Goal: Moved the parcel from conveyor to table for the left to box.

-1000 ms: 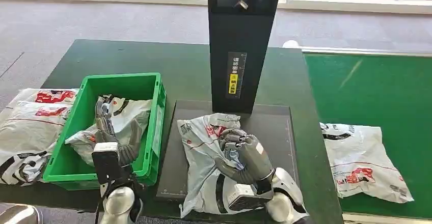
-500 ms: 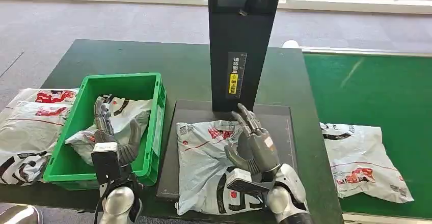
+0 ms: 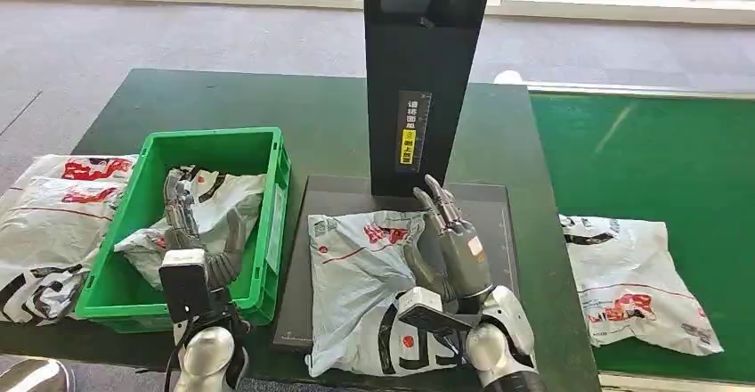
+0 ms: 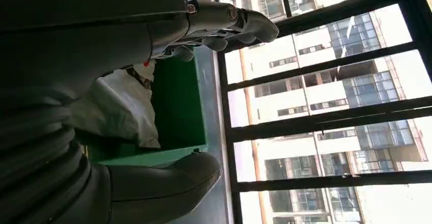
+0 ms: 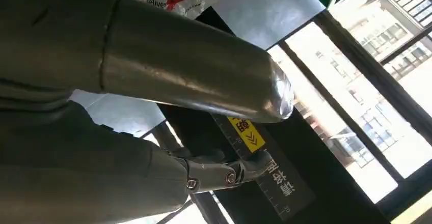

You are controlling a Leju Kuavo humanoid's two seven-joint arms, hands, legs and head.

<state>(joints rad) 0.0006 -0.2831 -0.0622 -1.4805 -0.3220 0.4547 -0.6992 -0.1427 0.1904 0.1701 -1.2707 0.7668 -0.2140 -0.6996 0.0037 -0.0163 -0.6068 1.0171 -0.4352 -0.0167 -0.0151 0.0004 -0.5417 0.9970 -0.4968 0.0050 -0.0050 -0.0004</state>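
The parcel (image 3: 361, 276), a white and grey plastic mailer with red and black print, lies flat on the dark grey plate (image 3: 494, 232) in the lower middle of the head view. Its long axis runs from the lower edge of the frame up toward the black upright column (image 3: 423, 71), leaning slightly to the left at its upper end. Its near end hangs just past the plate's lower edge.

The right robot hand (image 3: 450, 245) is lifted over the parcel's right side with fingers spread and straight, pointing up the frame toward the column's foot; it is released and grasps nothing. Its thumb angles out to the left above the mailer. The silver forearm rises from the lower edge of the frame. In the right wrist view the same robot hand (image 5: 153, 107) shows its thumb and a finger stretched out, with the column's yellow label beyond.

The left robot hand (image 3: 191, 232) stands over the green crate (image 3: 267, 223) at the left of the frame, fingers extended upward and apart, holding nothing. A second mailer (image 3: 218, 200) lies inside the crate beneath it. More mailers (image 3: 53, 214) are piled on the bench (image 3: 320, 116) at the far left, and one further mailer (image 3: 632, 276) rests on the green conveyor (image 3: 659, 151) at the right.
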